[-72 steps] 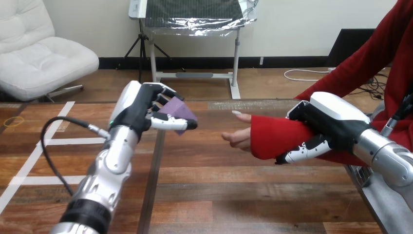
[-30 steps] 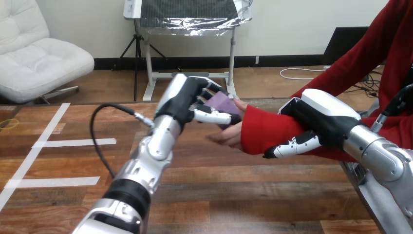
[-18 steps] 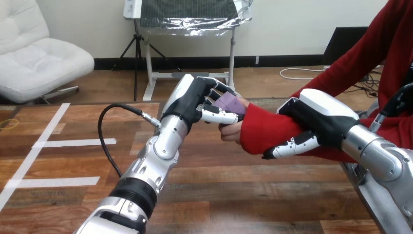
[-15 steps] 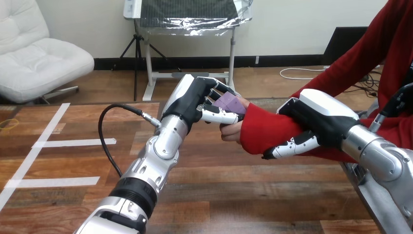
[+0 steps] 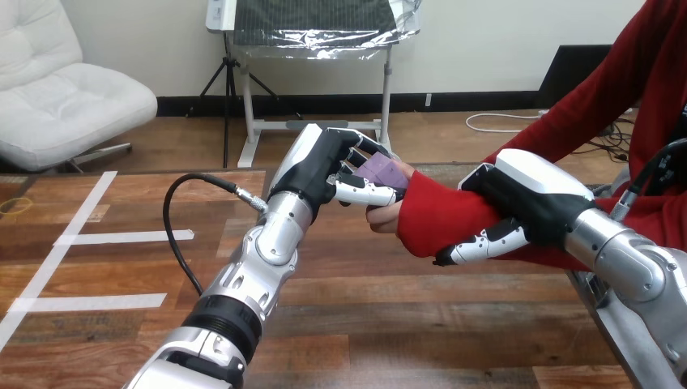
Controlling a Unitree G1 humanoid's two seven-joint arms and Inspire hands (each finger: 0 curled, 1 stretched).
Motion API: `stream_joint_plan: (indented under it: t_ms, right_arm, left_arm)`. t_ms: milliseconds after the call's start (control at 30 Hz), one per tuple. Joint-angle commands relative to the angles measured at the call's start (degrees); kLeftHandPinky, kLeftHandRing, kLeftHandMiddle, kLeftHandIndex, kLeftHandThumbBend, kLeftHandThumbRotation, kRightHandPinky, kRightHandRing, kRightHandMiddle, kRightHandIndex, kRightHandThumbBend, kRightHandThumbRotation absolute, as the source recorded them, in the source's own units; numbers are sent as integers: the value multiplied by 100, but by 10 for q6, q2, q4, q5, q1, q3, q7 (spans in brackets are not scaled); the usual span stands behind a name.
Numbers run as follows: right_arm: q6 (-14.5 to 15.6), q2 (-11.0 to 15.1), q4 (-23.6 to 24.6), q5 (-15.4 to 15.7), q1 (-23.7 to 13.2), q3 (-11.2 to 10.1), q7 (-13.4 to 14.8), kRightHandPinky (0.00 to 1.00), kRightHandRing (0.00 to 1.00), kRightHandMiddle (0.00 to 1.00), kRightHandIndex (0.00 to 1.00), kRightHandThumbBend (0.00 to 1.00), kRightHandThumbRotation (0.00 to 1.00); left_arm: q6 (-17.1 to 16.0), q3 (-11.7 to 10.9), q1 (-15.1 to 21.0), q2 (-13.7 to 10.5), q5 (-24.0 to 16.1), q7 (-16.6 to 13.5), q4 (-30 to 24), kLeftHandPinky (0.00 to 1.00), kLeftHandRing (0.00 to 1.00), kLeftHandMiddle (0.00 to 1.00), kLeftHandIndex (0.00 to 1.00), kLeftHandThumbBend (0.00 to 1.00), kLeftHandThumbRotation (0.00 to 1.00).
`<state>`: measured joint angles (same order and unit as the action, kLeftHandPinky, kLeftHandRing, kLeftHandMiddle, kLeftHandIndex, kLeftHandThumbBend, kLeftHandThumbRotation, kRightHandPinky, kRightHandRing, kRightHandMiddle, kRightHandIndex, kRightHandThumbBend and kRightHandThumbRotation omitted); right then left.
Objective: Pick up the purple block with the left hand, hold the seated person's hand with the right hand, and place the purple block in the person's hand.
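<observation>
The small purple block sits just above the middle of the frame, pinched in the robot's left hand. The thumb is folded across the block's lower edge and the fingers are curled over its top. The block is right over the person's hand, which reaches in from the right and is cupped below and beside it. The block touches that hand.

The red sleeve runs from the person's wrist off to the right. The robot's right hand lies on top of the sleeved forearm, right of centre, with its fingers wrapped round the underside of the sleeve, clasping the forearm.

The left arm's silver forearm rises from the bottom edge toward the centre, and a black cable loops off its left side. All of this hangs over the brown wooden table. Strips of white tape lie flat on the table at the left of the frame, well apart from both hands.
</observation>
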<state>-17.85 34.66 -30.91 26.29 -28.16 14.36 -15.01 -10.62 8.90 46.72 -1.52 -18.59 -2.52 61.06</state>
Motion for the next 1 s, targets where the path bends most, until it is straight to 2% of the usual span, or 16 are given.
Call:
stream_joint_plan:
  t_ms: [0, 700, 833, 967]
  right_arm:
    - [-8, -29, 44, -8, -62, -9, 13, 25, 28, 33, 32, 75, 37]
    - [-5, -27, 44, -8, -57, -13, 8, 25, 29, 33, 33, 74, 38]
    - [-6, -25, 44, -10, -56, -14, 6, 26, 29, 34, 33, 74, 38]
    - [-8, -24, 43, -11, -54, -15, 6, 26, 30, 34, 34, 73, 38]
  left_arm:
    - [-2, 22, 46, 27, -7, 11, 0, 28, 36, 42, 44, 65, 0]
    - [4, 30, 39, 25, -7, 15, -1, 25, 34, 41, 43, 65, 0]
    - [7, 26, 37, 24, 0, 21, -3, 28, 36, 42, 44, 64, 0]
    - [19, 20, 35, 23, 11, 41, -8, 35, 45, 50, 50, 66, 0]
